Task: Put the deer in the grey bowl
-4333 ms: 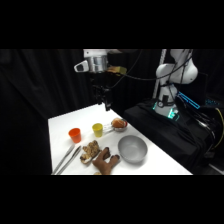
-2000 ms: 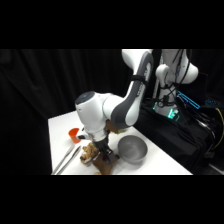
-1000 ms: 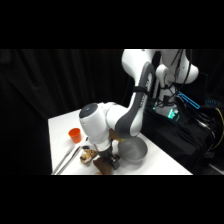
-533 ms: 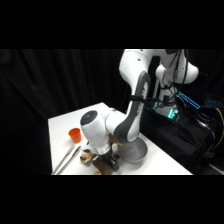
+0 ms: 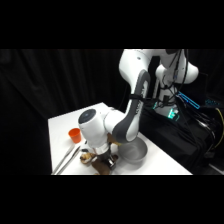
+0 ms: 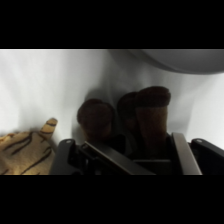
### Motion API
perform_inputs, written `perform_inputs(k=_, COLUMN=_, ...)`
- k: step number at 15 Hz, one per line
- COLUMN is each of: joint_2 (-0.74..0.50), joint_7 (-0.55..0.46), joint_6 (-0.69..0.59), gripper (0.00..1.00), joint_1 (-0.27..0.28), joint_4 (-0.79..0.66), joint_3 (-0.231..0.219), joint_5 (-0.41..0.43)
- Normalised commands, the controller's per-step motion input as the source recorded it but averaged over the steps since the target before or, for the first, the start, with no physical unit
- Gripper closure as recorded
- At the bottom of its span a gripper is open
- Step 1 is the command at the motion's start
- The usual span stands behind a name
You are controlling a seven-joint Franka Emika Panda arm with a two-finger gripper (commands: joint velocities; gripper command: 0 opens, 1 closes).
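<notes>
The task is judged to be at the grasping step, with nothing yet delivered. The deer (image 6: 145, 117) is seen lying on the white worktop (image 6: 45, 85), just beside the grey bowl (image 6: 175, 59) and not inside it; in the wrist view the bowl's rim is seen beyond the deer's dark brown limbs, and a strip of bare worktop lies between the two. In the side view the grey bowl (image 5: 140, 152) is partly hidden behind the arm, and no toy can be made out in the part of it that shows.

The end effector (image 6: 135, 155) has been brought right down to the deer: its fingers (image 6: 180, 152) are seen apart, one on each side of the deer's limb, with the limb standing up between them. Whether the pads are already touching the plush cannot be told, so no firm hold is claimed. In the side view the end effector (image 5: 102, 161) is low over the worktop, with the deer (image 5: 107, 165) a dark patch beneath it.

A tan striped plush toy (image 6: 25, 147) lies beside the deer, on the side away from the bowl, and metal tongs (image 5: 67, 159) and an orange cup (image 5: 74, 134) lie farther from the bowl still.

What is judged to remain: closing on the deer, lifting it, carrying it across to the bowl, and letting go.
</notes>
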Motion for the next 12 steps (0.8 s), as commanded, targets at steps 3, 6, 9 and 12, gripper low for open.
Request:
perform_inputs(k=3, joint_2=-0.01, joint_7=0.02, joint_6=0.02, gripper=0.92, joint_1=-0.052, joint_4=0.04, joint_3=0.031, joint_5=0.004)
perform_inputs(k=6, joint_2=-0.03, joint_7=0.0, joint_6=0.01, gripper=0.98, joint_1=-0.073, joint_4=0.01, joint_3=0.037, joint_5=0.02)
perform_inputs(k=9, joint_2=-0.09, joint_7=0.01, joint_6=-0.01, gripper=0.96, joint_1=-0.066, joint_4=-0.03, joint_3=0.03, joint_5=0.016)
perform_inputs(k=12, joint_2=-0.28, joint_7=0.05, joint_6=-0.06, gripper=0.94, joint_1=-0.038, joint_4=-0.14, joint_3=0.01, joint_5=-0.007)
